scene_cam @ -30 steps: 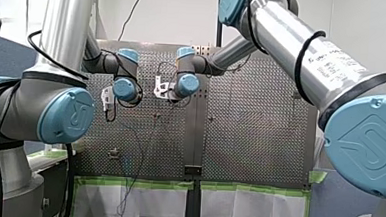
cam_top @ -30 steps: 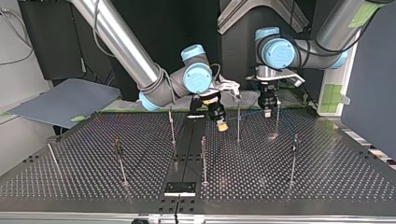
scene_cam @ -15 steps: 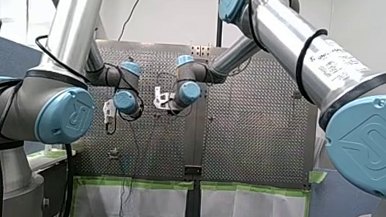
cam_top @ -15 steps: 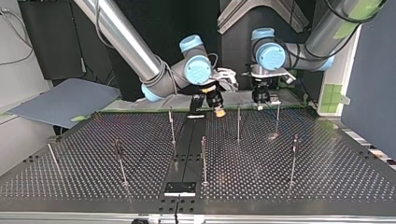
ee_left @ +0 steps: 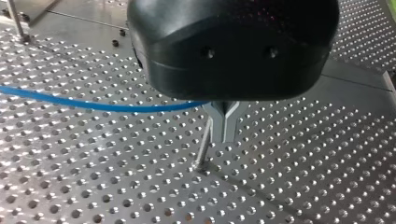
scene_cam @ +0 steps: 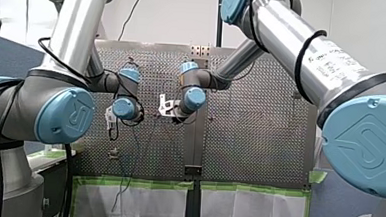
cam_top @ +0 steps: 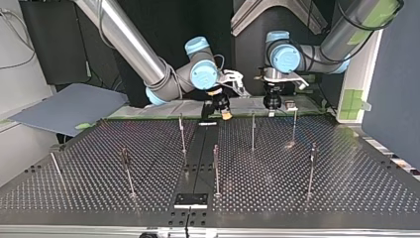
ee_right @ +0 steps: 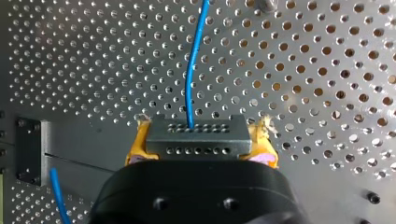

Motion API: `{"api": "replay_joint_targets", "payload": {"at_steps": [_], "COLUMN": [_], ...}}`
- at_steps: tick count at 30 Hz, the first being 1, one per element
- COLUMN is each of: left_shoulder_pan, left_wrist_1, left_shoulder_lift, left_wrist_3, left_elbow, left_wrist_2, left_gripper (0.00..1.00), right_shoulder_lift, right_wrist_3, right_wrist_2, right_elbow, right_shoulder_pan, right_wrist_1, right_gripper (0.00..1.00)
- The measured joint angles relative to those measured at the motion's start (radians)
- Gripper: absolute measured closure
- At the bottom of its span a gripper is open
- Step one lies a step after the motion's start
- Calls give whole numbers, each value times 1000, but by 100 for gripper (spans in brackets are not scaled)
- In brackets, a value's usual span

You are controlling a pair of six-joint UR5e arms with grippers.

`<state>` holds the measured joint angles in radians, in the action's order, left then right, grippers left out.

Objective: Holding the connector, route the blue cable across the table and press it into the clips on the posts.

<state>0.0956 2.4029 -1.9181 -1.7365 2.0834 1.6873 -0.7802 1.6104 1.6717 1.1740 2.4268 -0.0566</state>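
- Working over a perforated surface [cam_top: 322, 198] studded with thin posts [cam_top: 252, 131].
- Clamping the grey connector [ee_right: 196, 137] in the right hand [ee_right: 201, 148], between its yellow pads [ee_right: 136, 148].
- Trailing the blue cable [ee_right: 189, 79] straight ahead from the connector, above the holes.
- Pinching the left hand [ee_left: 223, 139] narrow, metal fingers [ee_left: 217, 126] meeting around the cable, just beside one of the posts.
- Hanging both hands near the surface's far edge in the top view.

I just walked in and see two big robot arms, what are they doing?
They are stringing a blue cable over the holey table. My right claw grips the grey connector at its end with yellow pads. My left claw seems to pinch the cable further along. Both hang at the table's far edge in the top view, and the posts look bare.
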Motion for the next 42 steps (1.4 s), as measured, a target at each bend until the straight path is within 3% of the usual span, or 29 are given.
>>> {"api": "replay_joint_targets", "payload": {"at_steps": [7,17,24,31,42], "left_shoulder_pan": [-4,-16,-29,-35,-56], "left_wrist_1": [-40,-17,-4,33,105], "left_shoulder_lift": [-46,-52,-53,-89,-168], "left_wrist_3": [-5,-7,-20,-34,-40], "left_elbow": [-22,-66,-100,-152,-238], "left_wrist_2": [-9,-14,-46,-82,-89], "left_gripper": [100,100,100,100,100], "right_shoulder_lift": [1,2,2,3,2], "right_wrist_3": [4,11,12,12,13], "right_wrist_2": [-20,-30,-39,-50,-53], "right_elbow": [0,0,0,-1,-23], "right_shoulder_pan": [-25,-58,-72,-87,-117], "right_wrist_1": [-8,-29,-40,-58,-61], "right_gripper": [100,100,100,100,100]}}
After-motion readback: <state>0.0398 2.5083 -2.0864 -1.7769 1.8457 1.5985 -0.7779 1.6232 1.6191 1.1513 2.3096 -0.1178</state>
